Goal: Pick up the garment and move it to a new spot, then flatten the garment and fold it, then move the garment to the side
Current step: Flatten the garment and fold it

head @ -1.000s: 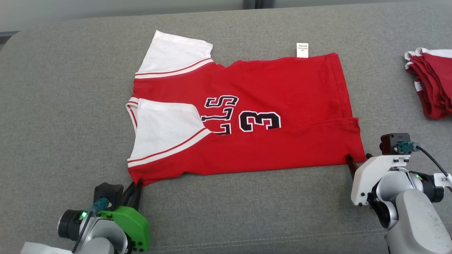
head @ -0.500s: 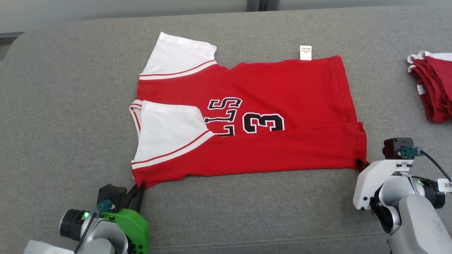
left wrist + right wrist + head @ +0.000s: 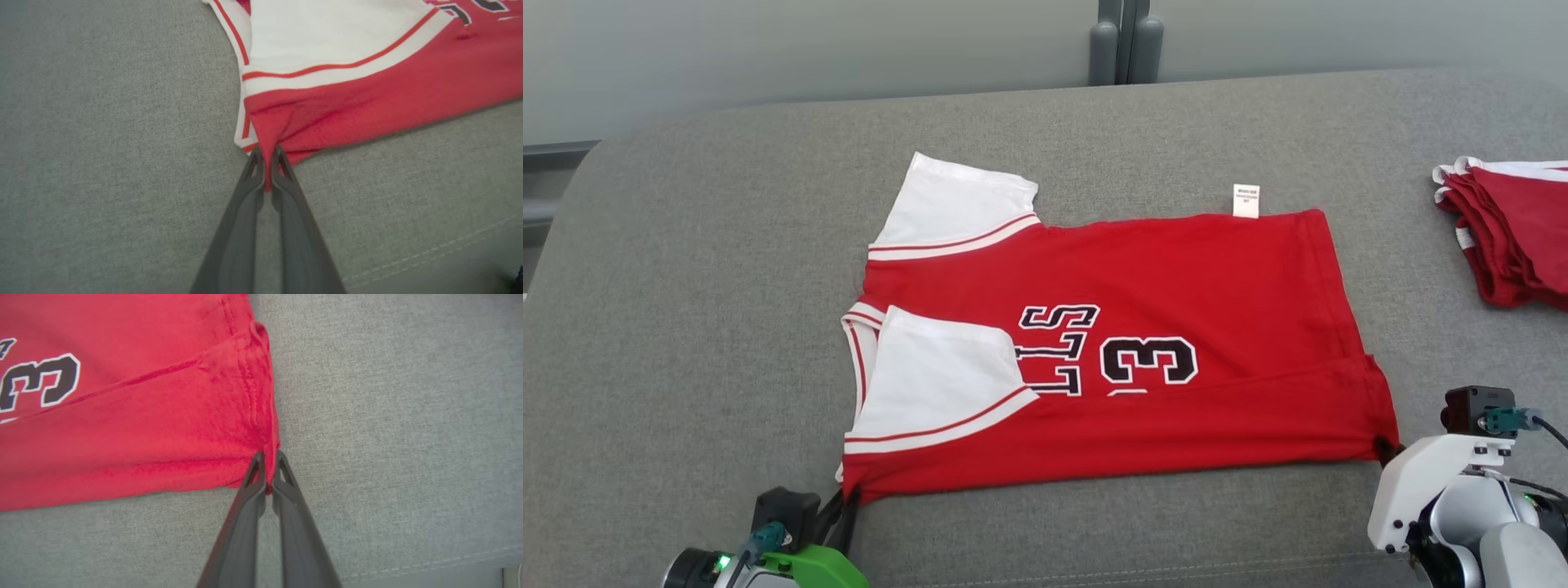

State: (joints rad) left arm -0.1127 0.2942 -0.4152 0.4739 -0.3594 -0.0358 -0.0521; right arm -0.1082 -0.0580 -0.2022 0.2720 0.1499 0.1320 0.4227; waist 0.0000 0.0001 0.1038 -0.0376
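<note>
Garment (image 3: 1176, 286): red jersey with white sleeves, lying flat on the grey upholstered surface (image 3: 686, 327), collar to the robot's left, hem to its right.

Nearest: left gripper (image 3: 266, 163) is closed on the near collar-side corner, with a pinch of red cloth between the fingertips. Right gripper (image 3: 267, 467) is closed on the near hem corner, fabric puckered at the tips.

Change over the last second: the whole head view has slid down, so the camera moved. Allowing for that, the right gripper now sits at the very corner of the hem, where it sat a little inboard before. The near edge runs tauter and straighter between the two grips. The garment may also have been drawn slightly toward the robot; hard to separate from the camera shift.

Middle: the near strip is already turned over, its crease cutting the number print (image 3: 1147, 362), and the near sleeve (image 3: 931, 384) is laid inward on the body.

Far: far sleeve (image 3: 956, 204) is spread outward and a white label (image 3: 1245, 201) pokes past the far edge. A stack of red garments (image 3: 1511, 237) lies well apart at the far right.

Judgement: first lengthwise fold set and being tensioned; the far side remains to fold before moving it aside.
</note>
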